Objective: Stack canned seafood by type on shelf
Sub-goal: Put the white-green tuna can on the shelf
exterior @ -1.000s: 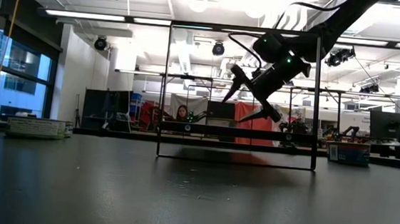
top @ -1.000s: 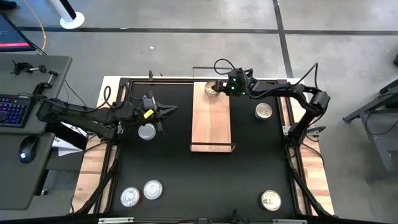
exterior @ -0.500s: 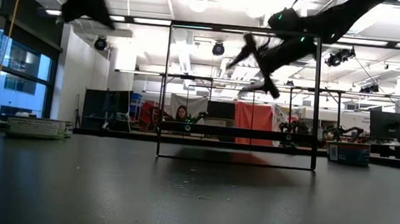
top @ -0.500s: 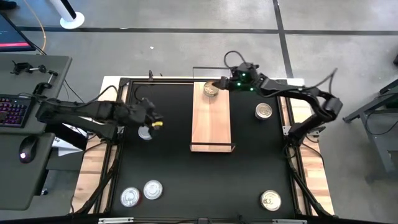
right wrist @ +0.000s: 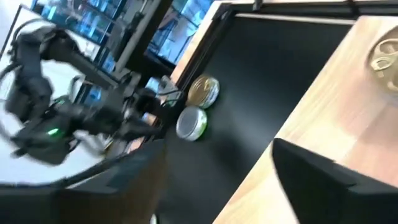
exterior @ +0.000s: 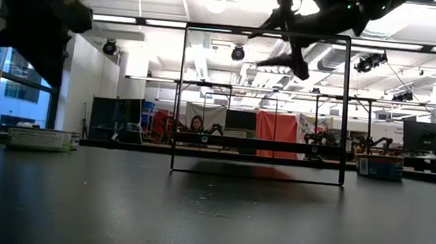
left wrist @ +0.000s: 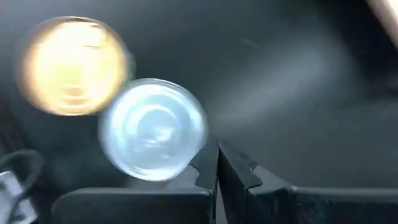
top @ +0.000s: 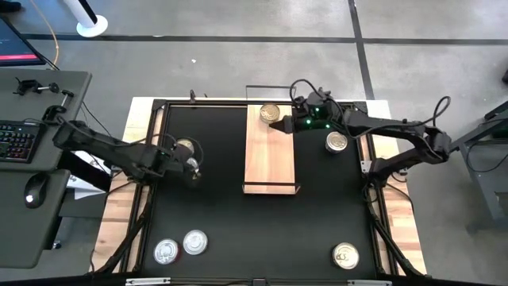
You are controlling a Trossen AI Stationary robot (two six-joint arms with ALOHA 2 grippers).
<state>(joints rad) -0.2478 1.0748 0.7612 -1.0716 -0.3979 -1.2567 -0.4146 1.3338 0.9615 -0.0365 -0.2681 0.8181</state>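
Observation:
The light-wood shelf (top: pixel 270 159) lies mid-table. One gold-lidded can (top: pixel 270 113) sits flat on its far end. My right gripper (top: pixel 279 125) hovers open just near of that can, high above the plank (exterior: pixel 287 42). My left gripper (top: pixel 193 167) is shut and raised over the table's left side. Its fingertips (left wrist: pixel 216 165) are beside a silver-lidded can (left wrist: pixel 152 127), which lies next to a gold one (left wrist: pixel 71 65). The gold one also shows from above (top: pixel 185 146). The left arm mostly hides the silver one in the high view.
Two silver-lidded cans (top: pixel 166 252) (top: pixel 195 242) lie at the near-left corner. A gold can (top: pixel 337 142) rests right of the shelf and another (top: pixel 345 255) at the near right. Thin black wire rails (exterior: pixel 181 96) stand at the shelf's short ends. A person sits in the room behind.
My right gripper has risen from the gold can on the shelf's far end and drawn slightly toward the near edge, staying open; the can stays in place. My left gripper has pulled back toward the table's left and near edges and now uncovers the gold can there.

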